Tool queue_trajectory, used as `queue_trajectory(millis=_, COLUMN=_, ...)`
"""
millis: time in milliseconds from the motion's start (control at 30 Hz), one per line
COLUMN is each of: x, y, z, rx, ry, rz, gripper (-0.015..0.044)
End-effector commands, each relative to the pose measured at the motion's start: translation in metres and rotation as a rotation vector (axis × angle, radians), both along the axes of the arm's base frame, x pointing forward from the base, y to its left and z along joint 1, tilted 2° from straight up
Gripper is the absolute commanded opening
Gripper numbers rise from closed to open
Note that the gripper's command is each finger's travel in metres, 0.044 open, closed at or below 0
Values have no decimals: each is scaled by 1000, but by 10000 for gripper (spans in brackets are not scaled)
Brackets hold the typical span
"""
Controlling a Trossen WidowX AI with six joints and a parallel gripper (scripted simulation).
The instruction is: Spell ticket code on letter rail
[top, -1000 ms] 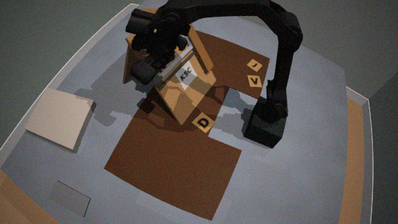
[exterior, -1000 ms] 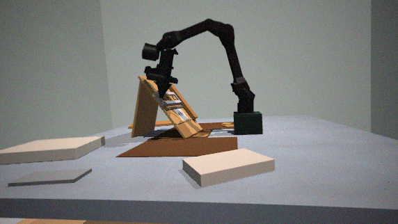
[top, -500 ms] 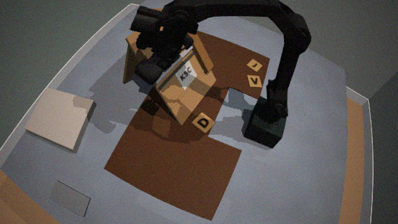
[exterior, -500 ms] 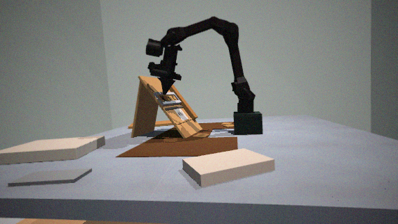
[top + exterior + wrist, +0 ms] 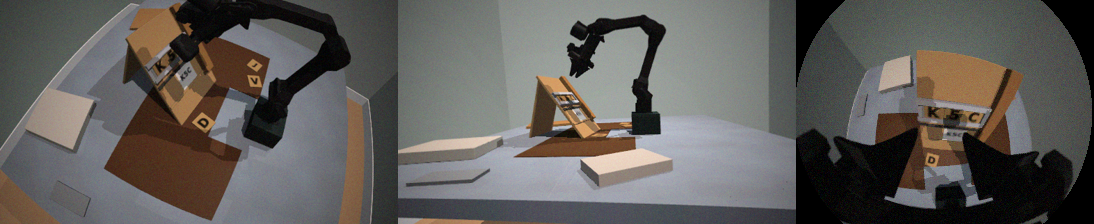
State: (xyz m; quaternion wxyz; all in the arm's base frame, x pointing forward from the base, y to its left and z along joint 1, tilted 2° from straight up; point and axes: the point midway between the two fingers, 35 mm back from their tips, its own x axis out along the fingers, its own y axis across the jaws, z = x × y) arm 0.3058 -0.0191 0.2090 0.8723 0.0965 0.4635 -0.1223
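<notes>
The slanted wooden board (image 5: 147,36) (image 5: 549,83) (image 5: 956,75) carries the grey-white letter rail (image 5: 946,102). In the rail stand tile K (image 5: 160,66) (image 5: 933,112), tile 5 (image 5: 171,56) (image 5: 954,115) and tile C (image 5: 974,117), reading K 5 C from left to right. The arm hides C in the top view. The ticket (image 5: 186,74) (image 5: 579,113) (image 5: 954,134) below reads K5C. My gripper (image 5: 575,75) (image 5: 940,133) is open and empty, raised above and in front of the board. Tile D (image 5: 203,122) (image 5: 931,160), tile J (image 5: 255,65) and tile V (image 5: 255,81) lie flat off the board.
A brown mat (image 5: 174,181) (image 5: 607,147) lies around the board's foot. A large pale block (image 5: 60,118) (image 5: 450,147) (image 5: 896,74) and a thin grey plate (image 5: 71,198) (image 5: 450,177) lie to the left. Another pale block (image 5: 625,163) is nearer the exterior camera. A wooden strip (image 5: 577,97) runs along the board's right side.
</notes>
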Motion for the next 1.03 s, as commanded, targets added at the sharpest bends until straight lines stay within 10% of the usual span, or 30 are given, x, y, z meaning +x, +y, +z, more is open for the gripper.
queue_trajectory(millis=0, x=-26, y=-12, z=10, rx=-49, ry=-100, rz=-5, gripper=394)
queue_trajectory(millis=1000, x=-71, y=-30, z=24, rx=-144, ry=-300, rz=-32, gripper=440)
